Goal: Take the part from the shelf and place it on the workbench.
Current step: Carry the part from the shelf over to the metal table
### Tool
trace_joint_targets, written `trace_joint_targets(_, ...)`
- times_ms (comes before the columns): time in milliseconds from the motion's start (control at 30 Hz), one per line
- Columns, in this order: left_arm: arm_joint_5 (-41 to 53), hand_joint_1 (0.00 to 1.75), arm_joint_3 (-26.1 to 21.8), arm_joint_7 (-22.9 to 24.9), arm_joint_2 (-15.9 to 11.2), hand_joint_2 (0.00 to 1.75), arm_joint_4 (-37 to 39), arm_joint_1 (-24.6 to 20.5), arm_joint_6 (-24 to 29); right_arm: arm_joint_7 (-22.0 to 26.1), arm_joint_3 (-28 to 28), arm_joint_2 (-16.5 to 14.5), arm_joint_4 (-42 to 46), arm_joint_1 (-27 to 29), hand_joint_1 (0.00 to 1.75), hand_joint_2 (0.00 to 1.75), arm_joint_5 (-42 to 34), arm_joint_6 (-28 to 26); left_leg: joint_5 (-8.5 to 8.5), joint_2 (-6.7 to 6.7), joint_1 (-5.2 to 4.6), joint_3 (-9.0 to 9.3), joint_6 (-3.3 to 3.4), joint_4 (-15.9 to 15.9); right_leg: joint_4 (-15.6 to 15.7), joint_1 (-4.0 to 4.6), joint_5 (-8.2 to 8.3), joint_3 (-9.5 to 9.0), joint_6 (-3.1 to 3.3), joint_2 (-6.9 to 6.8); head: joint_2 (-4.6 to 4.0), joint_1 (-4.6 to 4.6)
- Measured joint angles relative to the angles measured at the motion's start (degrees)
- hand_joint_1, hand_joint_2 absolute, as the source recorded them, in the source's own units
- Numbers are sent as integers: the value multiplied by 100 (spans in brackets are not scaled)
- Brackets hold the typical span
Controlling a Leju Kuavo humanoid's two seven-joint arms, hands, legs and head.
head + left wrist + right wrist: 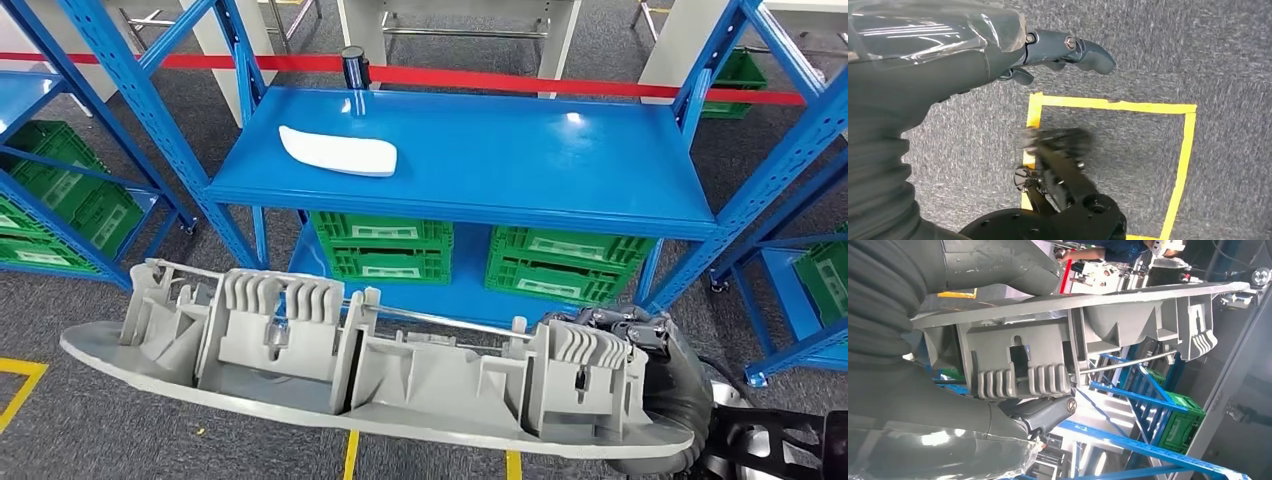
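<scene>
Grey plastic fills your right hand (660, 375): it grips the long moulded part (350, 370) at that part's right end, thumb on one face and darker fingers (1048, 412) curled under the ribbed block on the other, as the right wrist view shows. From that grip the part runs out toward nine o'clock across the head view, long axis nearly level and crosswise to your body, ribbed side up, its free end well out beyond the hand and unsupported. So the whole load hangs from one end, held by the right hand alone, clear of the blue shelf (460, 160) that stands at twelve o'clock. Your left hand (998, 55) hangs over grey carpet and a square of yellow tape (1108, 106), holding nothing, fingers loosely apart, well away from the part. The part is off the shelf, I judge, so carrying and setting down remain; no workbench can be made out for certain. Expect the far end to swing wide at nine o'clock as you turn, toward the blue uprights (170, 140). A white piece (338, 152) lies on the shelf top at eleven o'clock, and green crates (385, 248) sit on the level below.
</scene>
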State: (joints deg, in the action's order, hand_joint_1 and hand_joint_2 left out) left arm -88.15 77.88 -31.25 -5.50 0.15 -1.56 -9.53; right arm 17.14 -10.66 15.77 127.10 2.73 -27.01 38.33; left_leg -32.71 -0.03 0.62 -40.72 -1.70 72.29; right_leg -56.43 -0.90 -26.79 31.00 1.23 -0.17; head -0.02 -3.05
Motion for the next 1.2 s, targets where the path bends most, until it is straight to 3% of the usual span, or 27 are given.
trace_joint_targets(33, -4, 0, 0, -12, 2, 175, 0, -23, 0, 18, -1, 15, -5, -23, 175, 175, 24, -13, 36, 0, 3, 58, 1, 157, -7, 5, 69, 83, -9, 1, 0, -1)
trace_joint_targets(67, -6, 0, 1, -18, 4, 175, 0, -42, 1, 36, -2, 31, -9, -40, 175, 175, 47, -26, 173, -1, 2, 216, 16, 92, -11, 12, 130, 163, -20, 2, 0, -1)
trace_joint_targets(133, -6, 0, 2, -20, -3, 175, 0, -73, 2, 63, -2, 56, -11, -75, 175, 175, 78, -45, 379, -11, -14, 818, 103, -633, -14, 24, 244, 285, -43, 7, 0, 0)
trace_joint_targets(200, -5, 0, 4, -25, -19, 175, 0, -103, 5, 78, -3, 78, -11, -112, 175, 175, 95, -54, 306, -25, -51, 1382, 200, -1462, -6, 30, 345, 335, -96, 3, 0, 5)
trace_joint_targets(233, -5, 0, 4, -28, -27, 175, 1, -114, 7, 83, -3, 85, -11, -128, 175, 175, 100, -56, 245, -29, -78, 1510, 240, -1676, 3, 18, 393, 343, -129, -3, 0, 2)
trace_joint_targets(300, -7, 0, 4, -36, -34, 175, 1, -123, 21, 117, -3, 105, -9, -151, 175, 175, 127, -59, 340, -17, -102, 1480, 305, -1771, 35, 2, 489, 367, -202, -9, 0, -7)
trace_joint_targets(333, -8, 0, 5, -41, -37, 175, 1, -130, 28, 146, -1, 118, -8, -159, 175, 175, 153, -60, 430, -3, -99, 1428, 352, -1819, 1, 5, 453, 418, -208, -3, 0, -11)
trace_joint_targets(400, -13, 0, 8, -53, -38, 175, 0, -151, 38, 209, 9, 153, -7, -176, 175, 175, 209, -62, 635, 27, -74, 1283, 419, -1900, -343, 12, 93, 598, -161, 7, 0, 7)
trace_joint_targets(467, -15, 0, 9, -61, -31, 175, 0, -165, 36, 247, 27, 185, -8, -192, 175, 175, 262, -61, 797, 45, -88, 1092, 436, -1892, -1061, 2, -435, 802, -122, 10, 0, 23)
trace_joint_targets(500, -15, 0, 11, -62, -25, 175, 0, -166, 32, 259, 41, 205, -8, -195, 175, 175, 296, -60, 871, 52, -92, 993, 437, -1880, -1405, -4, -571, 852, -148, 10, 0, 23)
trace_joint_targets(533, -13, 0, 14, -62, -20, 175, 0, -167, 26, 270, 54, 226, -10, -197, 175, 175, 333, -55, 943, 58, -93, 884, 431, -1858, -1623, -12, -574, 828, -209, 10, 0, 23)
trace_joint_targets(567, -10, 0, 19, -62, -14, 175, 0, -167, 21, 280, 68, 251, -11, -200, 175, 175, 370, -51, 1007, 63, -88, 769, 418, -1824, -1648, -25, -466, 716, -288, 10, 0, 25)
trace_joint_targets(633, -4, 0, 28, -62, 1, 175, 0, -168, 17, 297, 87, 297, -13, -215, 175, 175, 420, -43, 1110, 65, -71, 535, 373, -1704, -1098, -59, -239, 201, -404, 8, 0, 25)
trace_joint_targets(667, -3, 0, 33, -62, 6, 175, 0, -169, 17, 302, 93, 313, -13, -228, 175, 175, 431, -43, 1146, 64, -71, 428, 343, -1627, -643, -54, -271, -121, -401, 11, 0, 26)
trace_joint_targets(733, -1, 0, 43, -63, 10, 175, 0, -169, 19, 314, 102, 338, -13, -251, 175, 175, 442, -43, 1232, 60, -78, 298, 273, -1527, -50, -24, -453, -470, -304, 14, 0, 23)
trace_joint_targets(800, -7, 0, 54, -66, 14, 175, 0, -164, 27, 339, 115, 362, -15, -262, 175, 175, 453, -43, 1335, 54, -68, 252, 207, -1521, 21, -6, -461, -436, -183, 11, 0, 15)
trace_joint_targets(833, -15, 0, 57, -72, 15, 175, 0, -160, 31, 364, 120, 374, -15, -262, 175, 175, 463, -44, 1298, 46, -52, 230, 173, -1497, 16, -13, -410, -397, -131, 2, 0, 14)
trace_joint_targets(867, -27, 0, 60, -83, 16, 175, 0, -154, 31, 404, 127, 390, -15, -255, 175, 175, 477, -45, 1153, 38, -37, 197, 138, -1406, 17, -24, -350, -349, -83, -8, 0, 10)
trace_joint_targets(900, -43, 0, 62, -100, 16, 175, 0, -152, 27, 462, 132, 409, -16, -244, 175, 175, 494, -47, 897, 31, -21, 142, 102, -1203, 19, -35, -281, -290, -47, -17, 0, 9)
trace_joint_targets(967, -86, 0, 66, -145, 16, 175, 0, -154, 21, 608, 139, 449, -18, -228, 175, 175, 548, -50, 272, 27, -4, -13, 44, -497, 12, -24, -139, -142, -11, -22, 0, 6)
trace_joint_targets(1000, -105, 0, 67, -166, 15, 175, 0, -157, 24, 659, 140, 463, -19, -225, 175, 175, 587, -52, 89, 27, 0, -68, 29, -118, 6, -17, -61, -52, -10, -19, 0, 5)
trace_joint_targets(1033, -122, 0, 67, -184, 14, 175, 0, -160, 27, 685, 140, 469, -20, -224, 175, 175, 629, -52, 50, 26, 2, -55, 28, 132, 0, -8, 15, 38, -13, -14, 0, 4)
trace_joint_targets(1067, -134, 0, 67, -194, 12, 175, 0, -163, 33, 685, 139, 472, -19, -224, 175, 175, 663, -53, 131, 25, 1, 52, 41, 192, -5, 2, 87, 126, -20, -8, 0, 4)
trace_joint_targets(1100, -142, 0, 67, -199, 8, 175, 0, -170, 43, 671, 137, 471, -17, -226, 175, 175, 685, -54, 281, 18, -3, 264, 70, 34, -8, 17, 156, 212, -29, 4, 0, 3)
trace_joint_targets(1133, -150, 0, 68, -202, 0, 175, 1, -180, 52, 647, 133, 467, -9, -237, 175, 175, 692, -54, 397, -35, -12, 582, 127, -340, -9, 27, 217, 281, -40, 25, 0, 4)
trace_joint_targets(1200, -164, 0, 69, -209, -38, 175, 4, -196, 74, 564, 115, 433, 15, -297, 175, 175, 683, -54, 352, -203, -29, 1220, 261, -1234, -5, 38, 331, 370, -80, 58, 0, 14)
